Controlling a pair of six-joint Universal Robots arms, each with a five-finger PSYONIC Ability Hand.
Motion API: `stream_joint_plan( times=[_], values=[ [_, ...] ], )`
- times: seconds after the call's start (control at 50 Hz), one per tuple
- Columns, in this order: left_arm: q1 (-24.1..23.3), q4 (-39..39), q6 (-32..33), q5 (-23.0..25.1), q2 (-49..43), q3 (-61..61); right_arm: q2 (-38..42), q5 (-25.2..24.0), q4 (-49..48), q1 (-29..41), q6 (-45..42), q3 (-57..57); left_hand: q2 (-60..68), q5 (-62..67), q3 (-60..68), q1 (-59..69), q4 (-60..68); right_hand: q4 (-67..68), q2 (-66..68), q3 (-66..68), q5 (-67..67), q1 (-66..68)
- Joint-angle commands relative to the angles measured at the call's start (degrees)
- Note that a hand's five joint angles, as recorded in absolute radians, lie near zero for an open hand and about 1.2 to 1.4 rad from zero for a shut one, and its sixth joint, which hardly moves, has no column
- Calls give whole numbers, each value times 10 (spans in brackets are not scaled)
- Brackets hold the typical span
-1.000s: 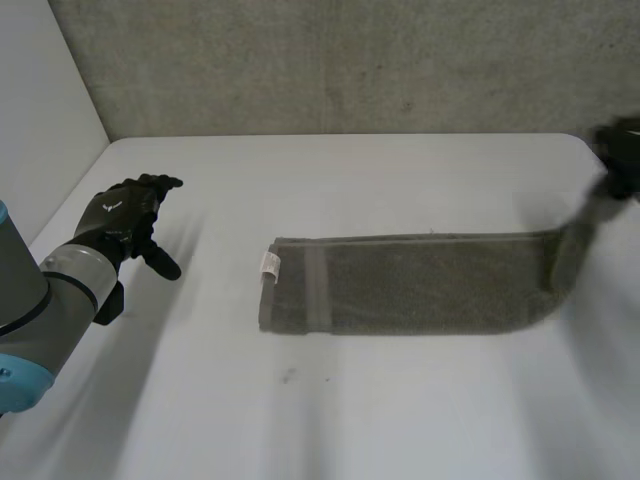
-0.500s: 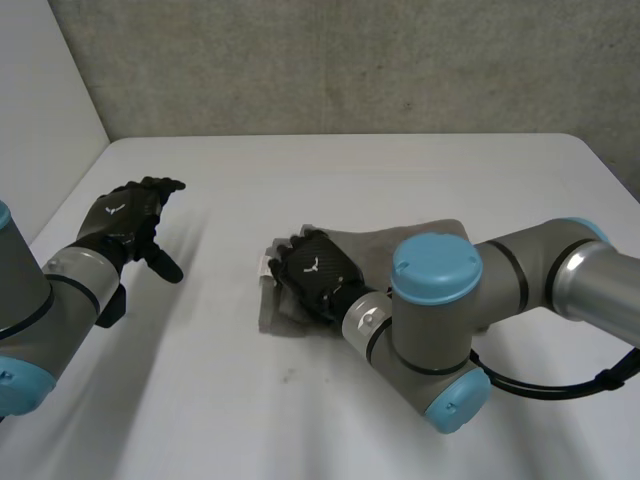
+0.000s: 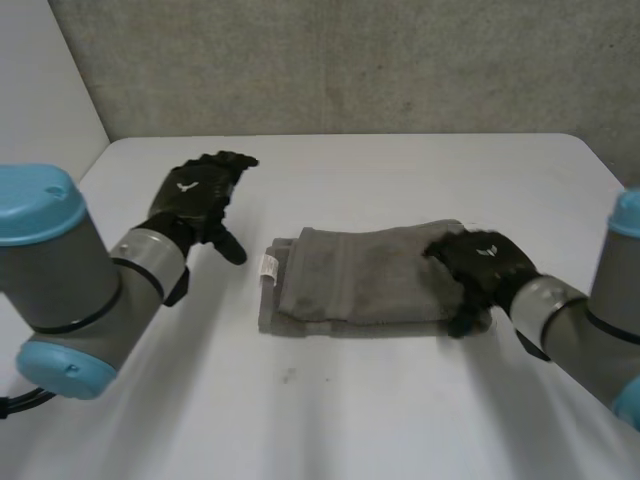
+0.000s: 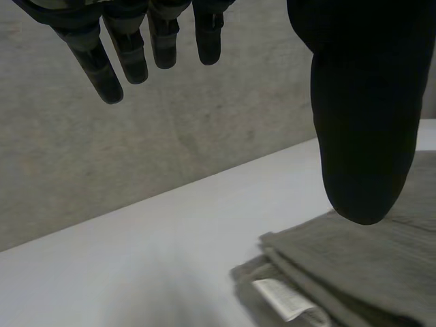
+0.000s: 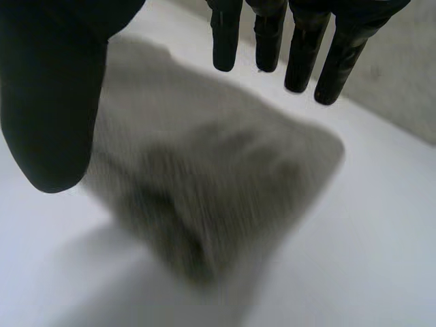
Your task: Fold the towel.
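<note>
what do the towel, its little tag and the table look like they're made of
Towel: grey-green terry cloth, probably cotton; matte, fuzzy surface and soft, rounded layered folds.
Tag: thin white strip, likely woven or printed fabric; too small to be sure.
Table: smooth white hard top, perhaps laminate or painted board; flat and even, with a rounded corner.
</note>
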Motion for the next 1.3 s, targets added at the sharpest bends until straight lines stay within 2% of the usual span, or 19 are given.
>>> stream_joint_plan(
  times=[0.02, 0.06, 0.1, 0.28, 0.38, 0.44, 0.5, 0.54, 0.6, 0.7, 0.78, 0.82, 0.84, 0.86, 0.9, 1.04, 1.08, 1.22, 1.3],
  values=[
    [-20, -2, 0, -18, -6, 4, 21, -2, -84, -55, -100, 61, 6, -12, 5, -1, 5, 349, 348, 353, 345, 366],
    [-21, -2, 0, -21, -4, 1, 57, -1, -104, -68, -123, 53, 6, -12, 5, -1, 5, 614, 612, 618, 609, 630],
    [-21, -4, 0, -25, -3, -4, 70, -1, -105, -68, -123, 44, 6, -12, 5, -1, 5, 649, 648, 653, 645, 666],
    [-15, -3, 0, -28, 25, -32, 59, 9, -119, -48, -88, -12, 6, -12, 5, -1, 5, 650, 648, 654, 645, 666],
    [-12, -2, -1, -29, 43, -42, 47, 17, -108, 75, -45, -96, 6, -12, 5, -1, 5, 650, 648, 654, 645, 666],
    [-7, -2, -1, -29, 55, -45, 55, 15, -102, 103, -44, -114, 6, -12, 5, -1, 5, 650, 648, 654, 645, 666],
    [0, 0, -3, -29, 62, -50, 84, 9, -90, 166, -48, -147, 6, -12, 5, -1, 5, 650, 648, 654, 645, 666],
    [3, 0, -3, -29, 66, -52, 124, 2, -77, 233, -51, -183, 6, -12, 5, -1, 5, 650, 648, 654, 645, 666],
    [7, 1, -4, -30, 67, -52, 167, -3, -64, 271, -57, -206, 6, -12, 5, -1, 5, 650, 648, 654, 645, 666],
    [16, 2, -5, -27, 66, -49, 208, -2, -61, 283, -79, -221, 6, -12, 5, -1, 5, 650, 648, 654, 645, 666],
    [17, 2, -6, -26, 62, -42, 203, 5, -62, 282, -77, -224, 6, -12, 5, -1, 5, 650, 648, 654, 645, 666],
    [17, 4, -6, -26, 59, -38, 178, 10, -65, 275, -65, -219, 6, -12, 5, -1, 5, 172, 170, 175, 167, 188],
    [16, 8, -6, -25, 55, -31, 178, 10, -65, 275, -65, -219, 6, -12, 5, -1, 5, 169, 168, 173, 165, 186],
    [15, 13, -5, -26, 48, -22, 155, 15, -66, 274, -53, -215, 6, -12, 5, -1, 5, 6, 5, 10, 2, 23],
    [14, 18, -5, -26, 37, -13, 131, 19, -66, 272, -34, -210, 6, -12, 5, -1, 5, -50, -52, -46, -55, -34],
    [-7, 17, -15, -28, -12, 44, 27, 27, -62, 180, 87, -165, 6, -12, 5, -1, 5, -50, -52, -46, -55, -34],
    [-40, 11, -37, -26, -43, 76, 16, 26, -62, 165, 112, -153, 9, -8, 8, 2, 8, -50, -52, -46, -55, -34],
    [-82, -4, -88, -21, -116, 122, 11, 21, -55, 95, 173, -134, 13, -5, 11, 6, 12, -50, -52, -46, -55, -34],
    [-104, -39, -97, -25, -173, 138, 56, 17, -39, 81, 173, -145, 19, 2, 18, 13, 18, -50, -52, -46, -55, -34]
  ],
)
